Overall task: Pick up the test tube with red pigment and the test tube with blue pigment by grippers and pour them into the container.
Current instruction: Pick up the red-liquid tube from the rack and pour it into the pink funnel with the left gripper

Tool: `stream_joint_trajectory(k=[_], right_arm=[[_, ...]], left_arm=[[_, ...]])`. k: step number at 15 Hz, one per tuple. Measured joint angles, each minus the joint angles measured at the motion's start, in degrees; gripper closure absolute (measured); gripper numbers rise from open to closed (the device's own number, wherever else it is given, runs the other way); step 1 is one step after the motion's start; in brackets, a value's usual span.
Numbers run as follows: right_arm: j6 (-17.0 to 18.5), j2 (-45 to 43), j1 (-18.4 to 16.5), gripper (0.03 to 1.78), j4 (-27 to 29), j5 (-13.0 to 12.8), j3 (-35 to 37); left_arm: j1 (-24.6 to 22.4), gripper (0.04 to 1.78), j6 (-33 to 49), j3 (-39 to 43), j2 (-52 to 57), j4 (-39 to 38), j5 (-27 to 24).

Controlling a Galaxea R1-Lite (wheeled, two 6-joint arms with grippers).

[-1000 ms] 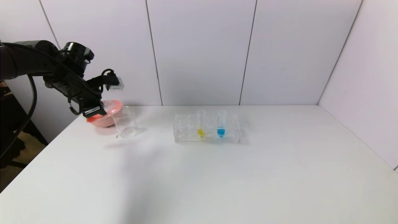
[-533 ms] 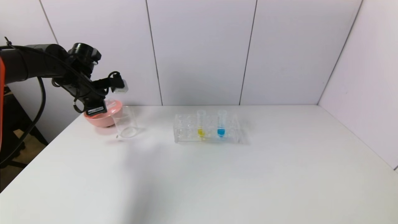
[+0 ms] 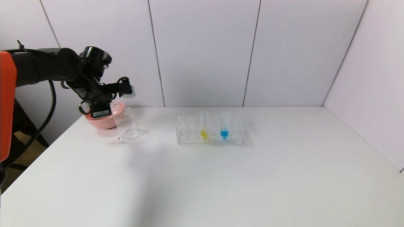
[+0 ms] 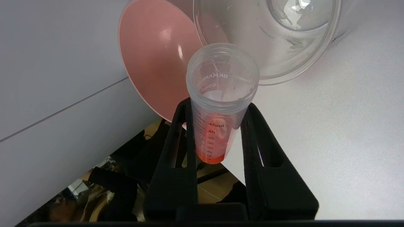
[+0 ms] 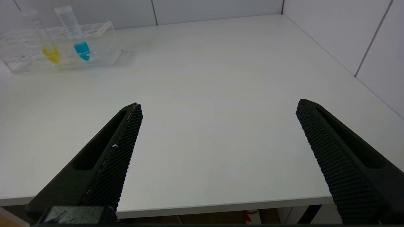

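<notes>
My left gripper (image 4: 219,107) is shut on the test tube with red pigment (image 4: 217,94). Orange-red liquid sits low in the tube, and its open mouth points toward the container's rim. The container (image 4: 268,41), a clear glass beaker, is just beyond the tube. In the head view the left gripper (image 3: 105,108) hangs over the pink bowl, just left of the container (image 3: 127,123). The test tube with blue pigment (image 3: 224,126) stands upright in the clear rack; it also shows in the right wrist view (image 5: 77,37). My right gripper (image 5: 219,104) is open and empty above the table's front edge.
A pink bowl (image 3: 104,121) sits behind and left of the beaker, near the table's left edge. The clear rack (image 3: 189,132) at mid-table also holds a yellow-liquid tube (image 3: 204,126). Walls close the back and right sides.
My left arm has moved slightly right with the red tube, still over the bowl, closer to the beaker. Rack and beaker have not moved.
</notes>
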State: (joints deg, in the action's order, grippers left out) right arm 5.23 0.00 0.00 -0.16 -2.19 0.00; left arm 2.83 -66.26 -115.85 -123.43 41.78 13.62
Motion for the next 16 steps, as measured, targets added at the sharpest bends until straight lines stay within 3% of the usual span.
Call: stream_joint_trajectory(k=[16], right_arm=[[0.0,0.0,0.0,0.04,0.0,0.0,0.0]], left_arm=[[2.8,1.39,-2.5,0.0,-1.6,-2.5,9.7]])
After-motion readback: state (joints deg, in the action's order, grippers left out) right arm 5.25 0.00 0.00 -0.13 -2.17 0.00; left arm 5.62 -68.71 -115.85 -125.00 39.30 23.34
